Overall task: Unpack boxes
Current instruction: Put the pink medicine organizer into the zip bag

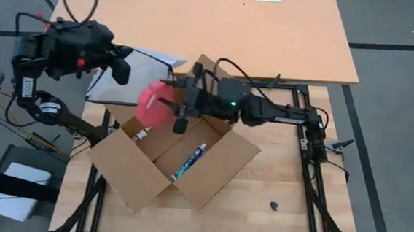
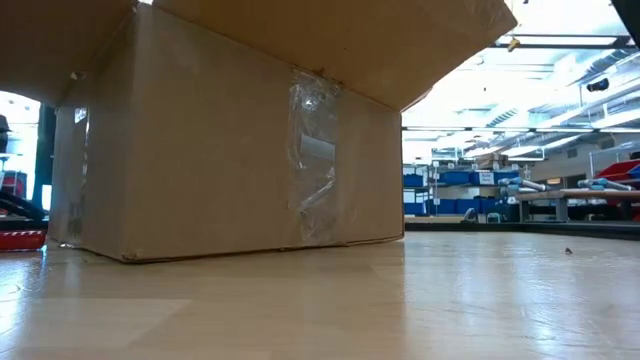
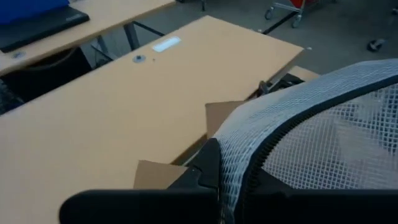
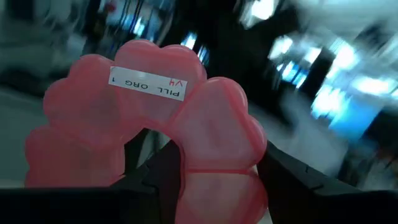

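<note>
1. Nearest the right wrist camera, a pink ring-shaped pill organizer (image 4: 149,124) is seen pinched between the two dark fingers (image 4: 292,174) of the right gripper (image 1: 172,108); a white label is fixed to one of its lobes.
2. From the high view, the right gripper is placed above the far-left part of the open carton, with the pink organizer held clear of the carton's floor.
3. One brown cardboard carton (image 1: 218,168) is found on the wooden table (image 1: 287,217), set at an angle, with its four flaps folded outward.
4. Inside the carton, a toothpaste tube (image 1: 189,162) is seen lying on the floor, and a small bottle with a red cap (image 1: 141,134) is seen near the left wall.
5. In the low view, the carton's side wall (image 2: 220,150) fills most of the frame; a strip of clear tape (image 2: 315,150) runs down it, and a flap overhangs above.
6. The left gripper (image 1: 122,70) is held at the table's far-left, beyond the carton; its fingers are pressed together on a white mesh item (image 3: 323,124), which is seen close against the left wrist camera.
7. A second, orange-topped table (image 1: 220,29) is noted beyond the work table.
</note>
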You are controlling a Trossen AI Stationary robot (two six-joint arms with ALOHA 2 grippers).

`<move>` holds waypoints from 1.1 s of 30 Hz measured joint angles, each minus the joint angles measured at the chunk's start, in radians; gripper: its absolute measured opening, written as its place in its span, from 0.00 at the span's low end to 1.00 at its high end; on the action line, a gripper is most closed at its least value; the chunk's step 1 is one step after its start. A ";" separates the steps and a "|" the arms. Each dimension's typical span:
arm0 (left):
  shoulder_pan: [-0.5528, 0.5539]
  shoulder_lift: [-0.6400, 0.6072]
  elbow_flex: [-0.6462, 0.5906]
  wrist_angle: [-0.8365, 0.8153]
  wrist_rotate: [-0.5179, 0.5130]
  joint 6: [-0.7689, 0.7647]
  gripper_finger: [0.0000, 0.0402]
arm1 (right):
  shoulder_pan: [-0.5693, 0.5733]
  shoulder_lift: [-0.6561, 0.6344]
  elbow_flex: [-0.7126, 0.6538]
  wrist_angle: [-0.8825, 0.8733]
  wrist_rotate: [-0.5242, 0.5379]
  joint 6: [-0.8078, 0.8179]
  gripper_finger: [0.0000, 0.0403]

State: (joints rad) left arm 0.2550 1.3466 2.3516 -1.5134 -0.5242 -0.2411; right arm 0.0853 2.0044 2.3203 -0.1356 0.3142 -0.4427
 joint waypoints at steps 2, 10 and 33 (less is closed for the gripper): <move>0.000 0.015 0.000 0.002 0.016 -0.021 0.01 | 0.008 0.014 0.002 0.125 0.013 -0.067 0.43; 0.001 0.062 0.000 0.073 0.207 -0.080 0.01 | -0.022 0.094 0.000 0.281 0.120 -0.282 0.43; -0.001 0.045 0.001 0.141 0.366 -0.137 0.01 | -0.081 0.124 -0.001 0.079 0.417 -0.216 0.42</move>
State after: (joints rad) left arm 0.2543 1.3916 2.3524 -1.3727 -0.1583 -0.3782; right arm 0.0046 2.1288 2.3192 -0.0566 0.7308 -0.6588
